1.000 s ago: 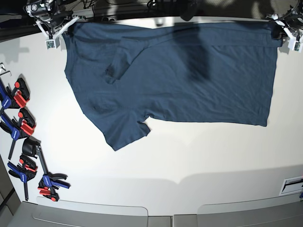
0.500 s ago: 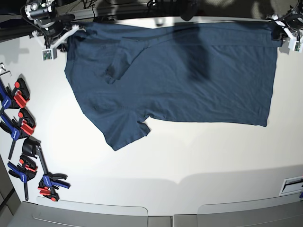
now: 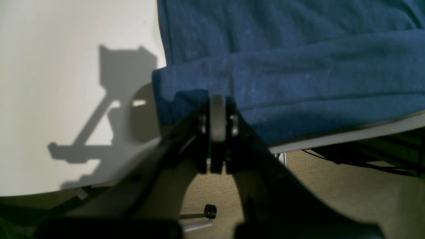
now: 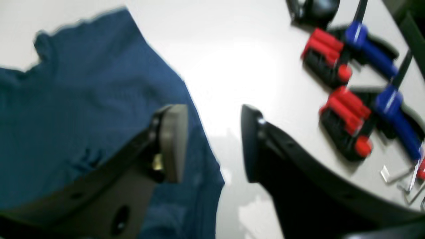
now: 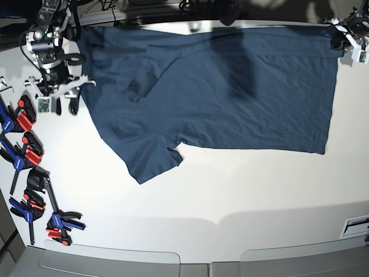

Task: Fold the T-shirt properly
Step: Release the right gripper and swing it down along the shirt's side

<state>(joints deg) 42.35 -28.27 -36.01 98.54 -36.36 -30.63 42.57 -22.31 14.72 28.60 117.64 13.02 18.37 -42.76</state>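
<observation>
The dark navy T-shirt (image 5: 219, 98) lies spread flat across the far half of the white table (image 5: 230, 190), with one short sleeve (image 5: 153, 161) pointing toward the near side. My left gripper (image 5: 346, 41) is at the far right corner, shut and empty above the T-shirt's corner; in the left wrist view its fingertips (image 3: 217, 111) hover over the folded hem (image 3: 298, 99) at the table's far edge. My right gripper (image 5: 57, 99) hovers just left of the T-shirt's left edge. It stands open and empty (image 4: 212, 142), with the T-shirt (image 4: 83, 116) below its left pad (image 4: 172, 142).
Several red-and-blue bar clamps (image 5: 26, 153) lie along the table's left edge, close to my right gripper, and show in the right wrist view as clamps (image 4: 348, 109). The table's far edge (image 3: 332, 139) drops to carpeted floor. A small label (image 5: 356, 224) sits near the right front.
My right gripper has opened and moved toward the near side along the left edge. The left gripper has not moved.
</observation>
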